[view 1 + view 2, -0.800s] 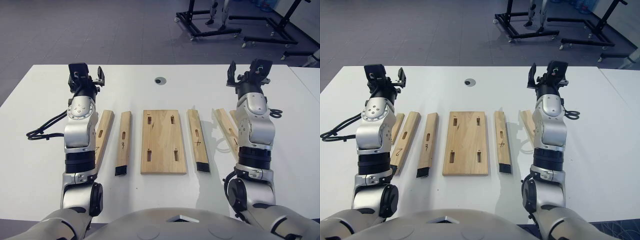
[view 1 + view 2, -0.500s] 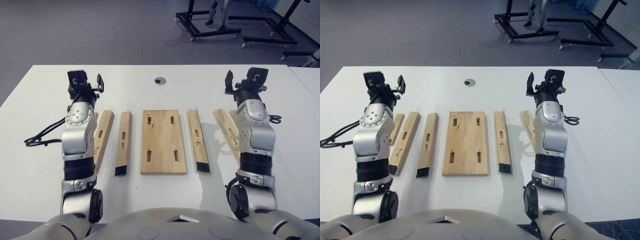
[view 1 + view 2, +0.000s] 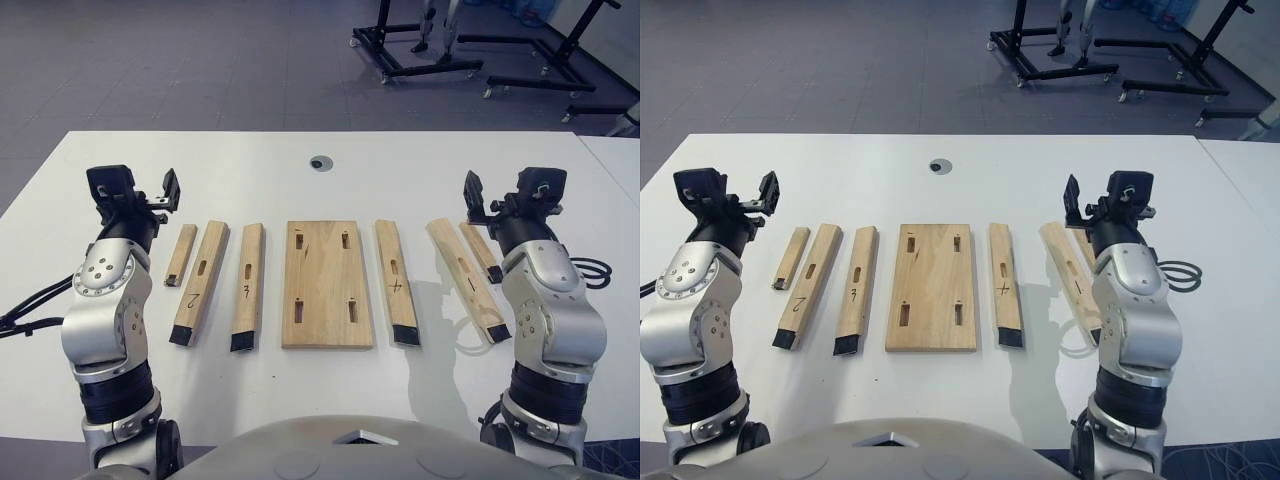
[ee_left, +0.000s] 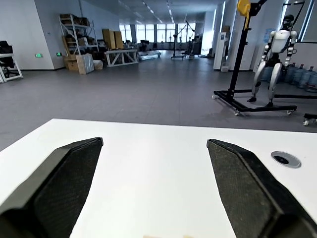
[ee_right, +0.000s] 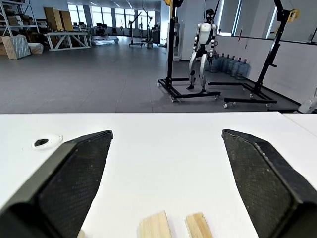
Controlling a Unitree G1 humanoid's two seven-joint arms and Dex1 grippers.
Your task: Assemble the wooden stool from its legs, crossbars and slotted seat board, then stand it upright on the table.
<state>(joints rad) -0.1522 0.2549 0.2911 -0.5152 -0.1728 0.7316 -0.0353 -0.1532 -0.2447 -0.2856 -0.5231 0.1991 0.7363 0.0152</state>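
Stool parts lie unassembled on the white desk [image 3: 400, 160]: the pale slotted wooden seat board [image 3: 327, 284] lies flat, with two black-tipped wooden legs [image 3: 247, 285] on each side of it and, outermost, what appear to be short wooden crossbars [image 3: 181, 254]. Left hand [image 3: 138, 190] and right hand [image 3: 508, 195] hover outside the board, wide open and empty. Judging by the layout, assembly has not begun; next, a leg must be grasped.
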